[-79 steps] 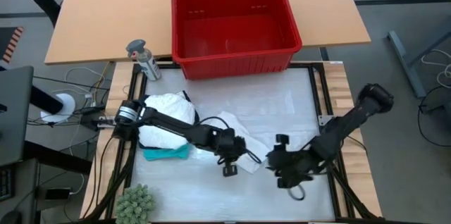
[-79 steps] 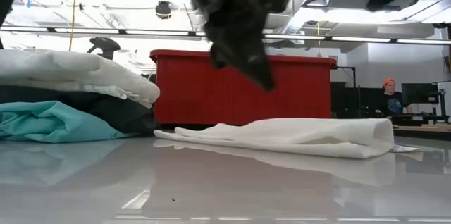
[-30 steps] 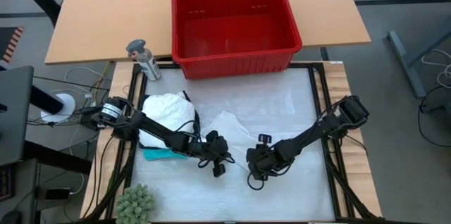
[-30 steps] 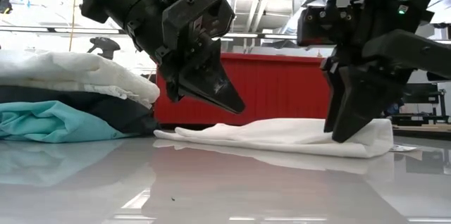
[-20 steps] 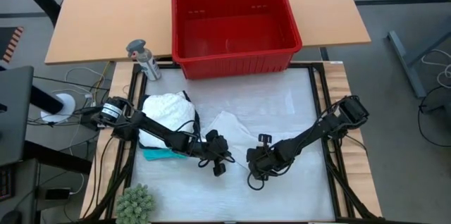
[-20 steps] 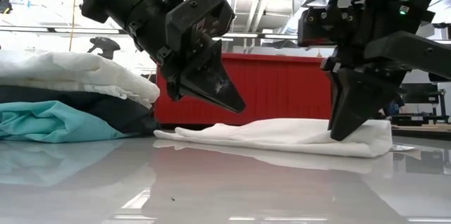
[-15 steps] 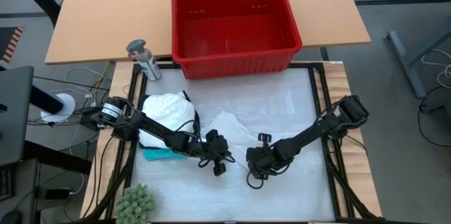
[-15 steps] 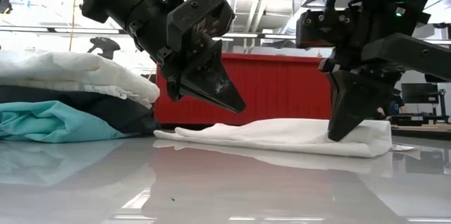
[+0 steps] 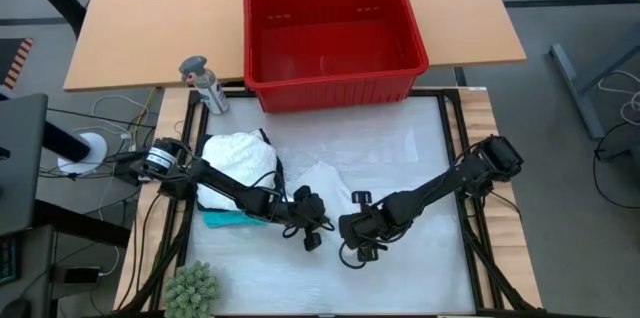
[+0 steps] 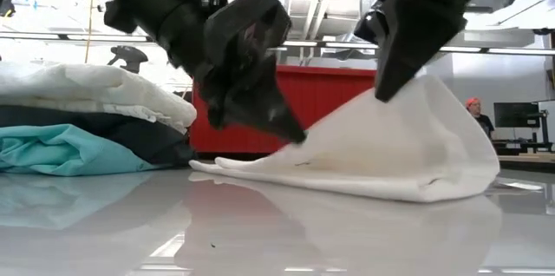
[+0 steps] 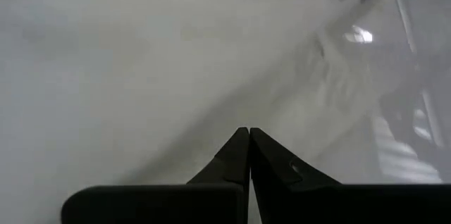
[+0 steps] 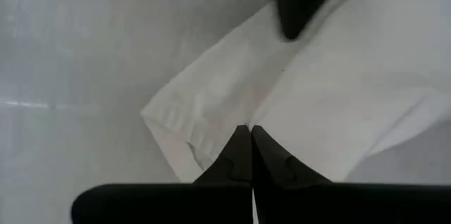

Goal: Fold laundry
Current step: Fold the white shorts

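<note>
A white garment (image 9: 322, 180) lies mid-table, with its right part raised like a tent (image 10: 416, 137). My right gripper (image 10: 388, 94) is shut on that raised part. My left gripper (image 10: 297, 137) is shut and hangs at the tent's left slope; I cannot tell whether it touches the cloth. At the table's left sits a pile: a white garment (image 10: 87, 89) on a black one (image 10: 152, 141) and a teal one (image 10: 52, 150). My right gripper pinches the white garment's upper layer (image 12: 271, 122) between its two fingers, near the garment's right end. The fingers slant down from above. The held part is lifted clear, while the garment's lower edge (image 10: 347, 185) and left end stay on the table.
A red basket (image 9: 335, 33) stands at the far edge behind the garment. A green fuzzy plant (image 9: 192, 288) sits at the near left corner, and a grey bottle-like thing (image 9: 200, 80) at the far left. A person (image 10: 474, 115) sits in the room beyond.
My right gripper has shut on the white garment's right end, then gone up and toward the table's left. That end has risen into a tent, and the garment's left end and lower edge have stayed on the table.
</note>
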